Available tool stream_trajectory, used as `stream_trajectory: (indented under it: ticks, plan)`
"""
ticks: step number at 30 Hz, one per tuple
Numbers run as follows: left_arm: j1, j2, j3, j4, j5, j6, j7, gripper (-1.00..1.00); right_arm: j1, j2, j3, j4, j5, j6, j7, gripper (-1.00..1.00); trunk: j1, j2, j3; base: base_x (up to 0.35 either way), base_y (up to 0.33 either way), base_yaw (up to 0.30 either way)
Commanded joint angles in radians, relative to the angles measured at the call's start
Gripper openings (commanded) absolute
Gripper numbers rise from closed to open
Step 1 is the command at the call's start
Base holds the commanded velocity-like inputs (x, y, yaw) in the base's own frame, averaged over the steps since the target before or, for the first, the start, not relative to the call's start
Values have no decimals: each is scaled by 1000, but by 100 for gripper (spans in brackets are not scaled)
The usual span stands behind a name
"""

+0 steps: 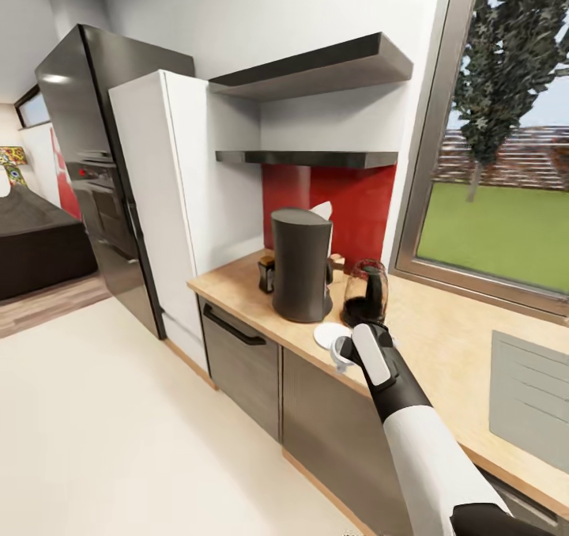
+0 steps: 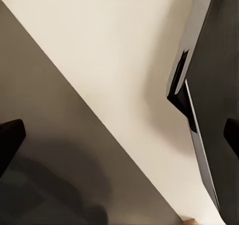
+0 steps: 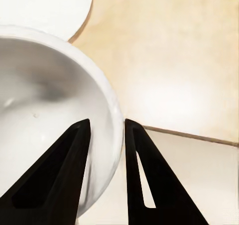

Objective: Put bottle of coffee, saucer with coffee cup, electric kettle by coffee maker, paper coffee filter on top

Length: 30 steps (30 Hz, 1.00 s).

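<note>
Two black fingers of the right claw pinch the wall of the white coffee cup, one inside the bowl, one outside. The cup hangs at the counter edge. Just beyond the claw lies the saucer, with the coffee maker and kettle behind it. Carry the cup level, centre it over the saucer, lower, then release. The left claw's fingertips seem well apart, though barely visible.
</note>
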Motion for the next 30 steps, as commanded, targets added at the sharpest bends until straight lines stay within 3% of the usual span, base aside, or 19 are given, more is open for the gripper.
stream_trajectory:
  ticks: [1, 11, 30]
  plan:
    - [0, 0, 2, 0, 4, -4, 0, 100, -1, 1, -1, -1, -8, 1, -7, -100, 0, -1, -1, 20, 26, -283]
    - [1, 4, 0, 0, 7, -5, -11, 100, -1, 1, -2, 1, -8, 1, -7, -100, 0, -1, -1, 35, 36, -286]
    - [1, 1, 3, 0, 11, -8, -10, 100, -1, 1, -1, 15, -8, 1, -7, -100, 0, -1, -1, 200, 255, -287]
